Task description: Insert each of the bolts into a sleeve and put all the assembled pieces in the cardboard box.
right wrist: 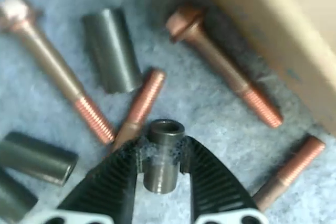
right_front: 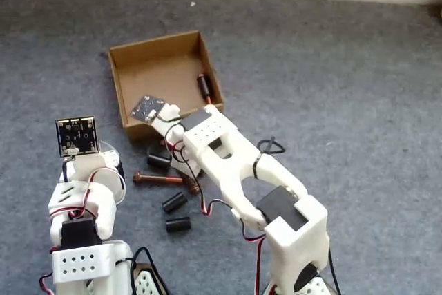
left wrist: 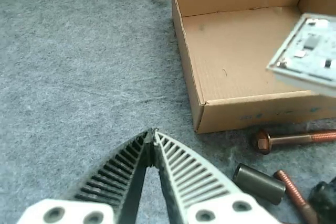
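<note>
My right gripper point(right wrist: 161, 148) is shut on a dark sleeve point(right wrist: 165, 129), held end-up just above the carpet in front of the cardboard box point(right_front: 162, 77). Around it lie several copper bolts, among them one point(right wrist: 220, 72) beside the box wall and one point(right wrist: 137, 107) whose threaded end points toward the held sleeve. Loose sleeves point(right wrist: 111, 50) point(right wrist: 37, 158) lie among them. One bolt in a sleeve point(right_front: 204, 86) rests inside the box by its right wall. My left gripper point(left wrist: 153, 140) is shut and empty, low over the carpet left of the box's front corner point(left wrist: 197, 116).
Grey carpet covers the table. Three sleeves point(right_front: 175, 202) point(right_front: 177, 224) and a long bolt point(right_front: 159, 179) lie between the two arms. The right arm's camera board point(left wrist: 310, 51) hangs over the box front. Open carpet lies left of and behind the box.
</note>
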`<control>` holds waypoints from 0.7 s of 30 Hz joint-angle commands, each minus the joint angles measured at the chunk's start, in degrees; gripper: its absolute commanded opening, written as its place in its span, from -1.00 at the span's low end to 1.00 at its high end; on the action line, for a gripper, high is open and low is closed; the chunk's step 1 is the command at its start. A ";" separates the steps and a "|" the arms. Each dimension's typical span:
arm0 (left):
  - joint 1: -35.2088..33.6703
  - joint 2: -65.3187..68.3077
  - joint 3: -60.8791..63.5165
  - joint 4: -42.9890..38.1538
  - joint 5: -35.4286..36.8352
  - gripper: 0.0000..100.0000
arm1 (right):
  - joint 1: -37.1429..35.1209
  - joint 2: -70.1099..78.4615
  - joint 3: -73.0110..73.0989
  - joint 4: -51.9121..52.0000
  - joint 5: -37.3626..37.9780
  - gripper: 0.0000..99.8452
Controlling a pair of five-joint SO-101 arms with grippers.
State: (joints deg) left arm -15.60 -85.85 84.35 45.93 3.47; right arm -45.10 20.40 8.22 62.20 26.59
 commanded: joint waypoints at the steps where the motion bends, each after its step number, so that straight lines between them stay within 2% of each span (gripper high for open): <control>1: -0.66 -0.48 -0.22 -1.41 -0.53 -0.99 | 0.04 1.27 -3.82 7.60 3.43 -0.88; 5: -0.48 -0.48 -0.13 -1.41 -0.53 -0.99 | 0.22 1.36 -4.62 8.57 4.31 -0.78; 14: -0.40 -0.48 -0.13 -1.41 -0.53 -0.99 | 2.59 6.90 -5.05 8.66 4.40 -0.78; 16: -0.40 -0.48 -0.13 -1.41 -0.53 -0.99 | 3.03 7.34 -5.05 8.66 4.40 -0.82; 18: -0.40 -0.48 -0.13 -1.41 -0.53 -0.99 | 3.12 7.08 -5.05 9.01 4.40 -0.98; 21: -0.40 -0.48 -0.13 -1.41 -0.53 -0.99 | 3.21 3.74 -8.04 14.11 4.40 -0.99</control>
State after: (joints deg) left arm -15.60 -85.85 84.44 45.93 3.47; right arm -43.34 26.29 2.68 70.64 30.37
